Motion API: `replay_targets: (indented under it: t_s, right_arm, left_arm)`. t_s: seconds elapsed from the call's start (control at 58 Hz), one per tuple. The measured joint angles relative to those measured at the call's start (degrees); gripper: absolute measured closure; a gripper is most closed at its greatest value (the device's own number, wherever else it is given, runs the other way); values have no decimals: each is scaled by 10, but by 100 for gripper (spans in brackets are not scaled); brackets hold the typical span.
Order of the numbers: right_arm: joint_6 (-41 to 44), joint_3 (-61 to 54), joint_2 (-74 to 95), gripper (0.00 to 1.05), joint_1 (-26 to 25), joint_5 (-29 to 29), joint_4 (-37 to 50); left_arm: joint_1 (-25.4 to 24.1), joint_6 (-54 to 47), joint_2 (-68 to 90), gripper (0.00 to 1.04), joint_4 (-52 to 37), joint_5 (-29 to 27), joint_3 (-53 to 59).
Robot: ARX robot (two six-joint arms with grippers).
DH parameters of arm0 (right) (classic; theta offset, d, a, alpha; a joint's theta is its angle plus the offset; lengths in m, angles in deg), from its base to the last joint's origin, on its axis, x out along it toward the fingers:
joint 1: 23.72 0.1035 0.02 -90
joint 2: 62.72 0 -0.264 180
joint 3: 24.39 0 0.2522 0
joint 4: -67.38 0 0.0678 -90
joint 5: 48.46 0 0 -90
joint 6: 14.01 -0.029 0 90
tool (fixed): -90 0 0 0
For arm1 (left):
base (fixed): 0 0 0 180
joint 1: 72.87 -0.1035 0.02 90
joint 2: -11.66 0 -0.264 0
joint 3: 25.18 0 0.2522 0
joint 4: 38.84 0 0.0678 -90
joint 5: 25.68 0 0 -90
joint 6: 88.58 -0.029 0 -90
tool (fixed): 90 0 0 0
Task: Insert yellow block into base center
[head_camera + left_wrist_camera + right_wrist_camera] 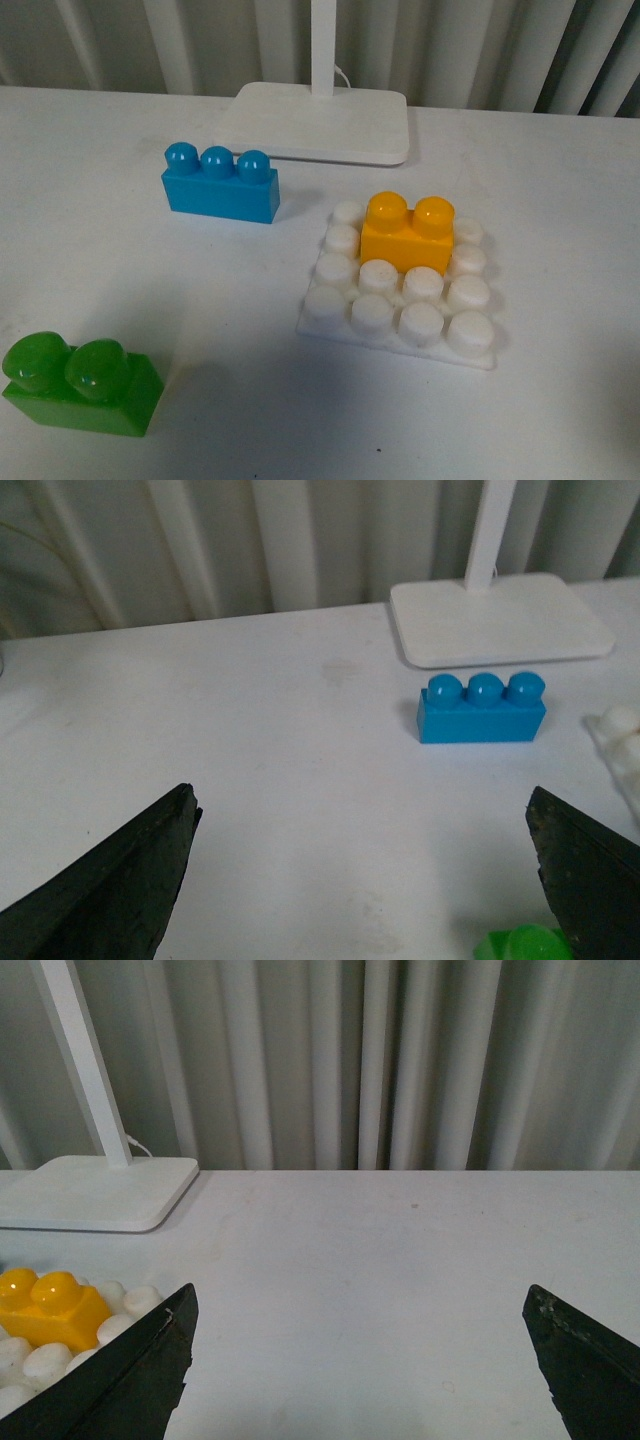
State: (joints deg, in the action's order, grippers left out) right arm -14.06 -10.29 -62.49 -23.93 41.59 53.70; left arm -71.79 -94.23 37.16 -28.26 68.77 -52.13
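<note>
The yellow block [407, 232] stands upright on the white studded base [421, 323], over its middle two columns toward the far side, with white studs showing around it. Neither gripper appears in the front view. In the left wrist view my left gripper [360, 795] is open over bare table, with the base's edge [620, 742] far off to one side. My right gripper [360, 1292] is open too, holding nothing. The yellow block [45, 1305] and the base's studs [35, 1362] lie just beyond one black finger [130, 1380].
A blue three-stud brick [220, 185] lies left of the base, in front of the white lamp foot [315, 122]. A green two-stud brick [80, 385] sits at the near left, close to one left finger [590, 870]. Curtains hang behind the table.
</note>
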Motion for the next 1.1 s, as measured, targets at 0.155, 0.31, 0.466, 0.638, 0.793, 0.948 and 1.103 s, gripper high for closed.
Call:
replay_targets:
  t_s: [0.155, 0.31, 0.466, 0.638, 0.793, 0.948, 1.103]
  right_arm:
    - [0, 0, 0, 9, 0, 0, 0]
    - [0, 0, 0, 9, 0, 0, 0]
    - [0, 0, 0, 9, 0, 0, 0]
    - [0, 0, 0, 9, 0, 0, 0]
    - [0, 0, 0, 9, 0, 0, 0]
    - [0, 0, 0, 9, 0, 0, 0]
    - [0, 0, 0, 9, 0, 0, 0]
  left_arm:
    - [-6, 33, -13, 18, -75, -35, 31]
    - [-10, 47, -46, 47, -108, -45, 63]
    - [-10, 50, -72, 76, -102, -45, 84]
    - [-10, 55, -101, 101, -87, -45, 98]
    - [-10, 56, -125, 101, -73, -45, 106]
    - [-10, 56, -150, 101, -70, -45, 125]
    - [-10, 57, -250, 101, 28, -45, 125]
